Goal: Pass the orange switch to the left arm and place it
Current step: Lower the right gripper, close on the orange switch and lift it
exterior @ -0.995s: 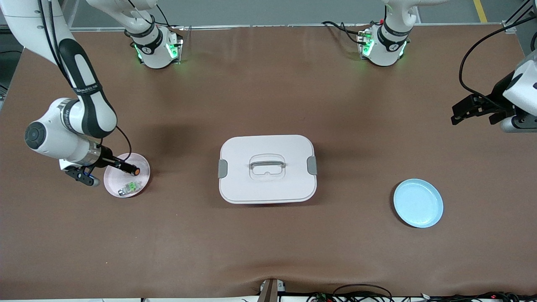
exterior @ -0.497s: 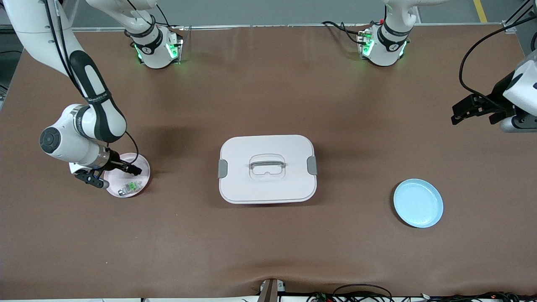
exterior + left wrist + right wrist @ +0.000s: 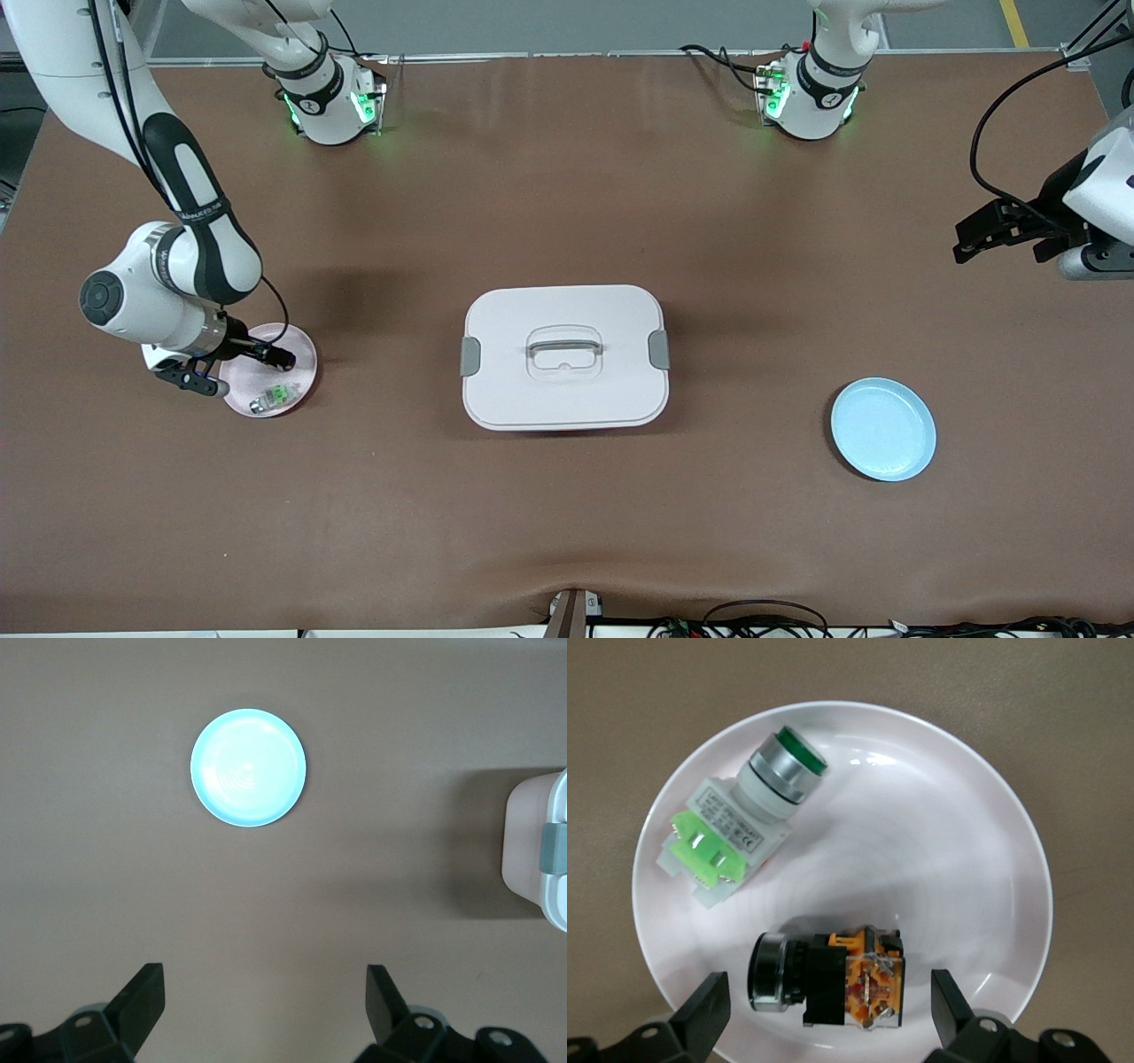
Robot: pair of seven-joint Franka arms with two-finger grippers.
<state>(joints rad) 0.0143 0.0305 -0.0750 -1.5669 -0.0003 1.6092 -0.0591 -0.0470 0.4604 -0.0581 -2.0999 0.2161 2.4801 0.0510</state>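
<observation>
The right gripper [image 3: 824, 1014], jaws wide and empty, straddles the orange switch [image 3: 828, 979] near the pink plate's [image 3: 974, 859] rim, poised to grasp; the left gripper [image 3: 266, 1014], open and empty, waits over the table's end.

Bright, even overhead light; soft shadows beside the box [image 3: 564, 356], sharp focus.

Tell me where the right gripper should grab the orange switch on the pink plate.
Probably lengthwise, at the two ends of the orange switch, coming straight down. It lies on its side on the pink plate, and the open right gripper already straddles it, clear of the green switch.
</observation>
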